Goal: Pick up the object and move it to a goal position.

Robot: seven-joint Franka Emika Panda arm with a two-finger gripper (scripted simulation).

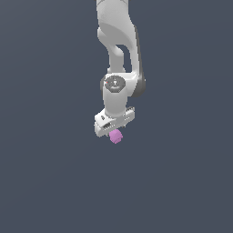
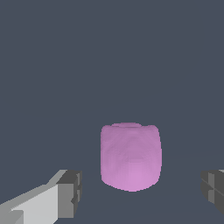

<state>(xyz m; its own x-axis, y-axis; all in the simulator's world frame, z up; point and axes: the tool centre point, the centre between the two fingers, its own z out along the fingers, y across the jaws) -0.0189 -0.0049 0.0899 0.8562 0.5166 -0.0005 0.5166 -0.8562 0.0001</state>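
The object is a small pink-purple rounded lump sitting just under the white arm's hand in the exterior view. In the wrist view the object lies between the two fingers but touches neither. My gripper is open, with one grey pad on one side and the other pad well apart on the other side. In the exterior view the gripper hangs directly over the object, and its fingertips are mostly hidden behind the hand.
A plain dark grey-blue surface fills the scene around the arm. No goal marker shows in either view.
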